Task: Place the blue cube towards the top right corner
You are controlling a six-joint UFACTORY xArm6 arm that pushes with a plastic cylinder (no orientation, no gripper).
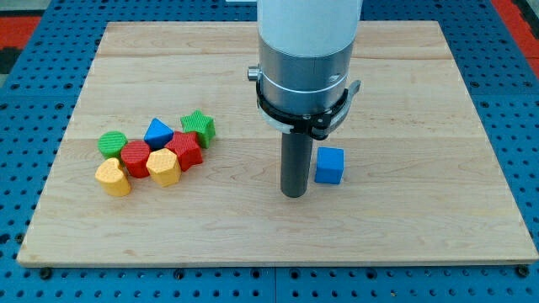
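My tip (293, 194) is set just left of the blue cube (329, 165), nothing gripped, contact unclear; top-right corner lies up-right beyond the cube.

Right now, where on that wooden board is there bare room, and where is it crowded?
Bare wood runs along the board from the blue cube to the view's right edge and top right corner, and along the view's bottom. My tip stands just left of that cube. The crowd is at the view's left: the cluster around the red block.
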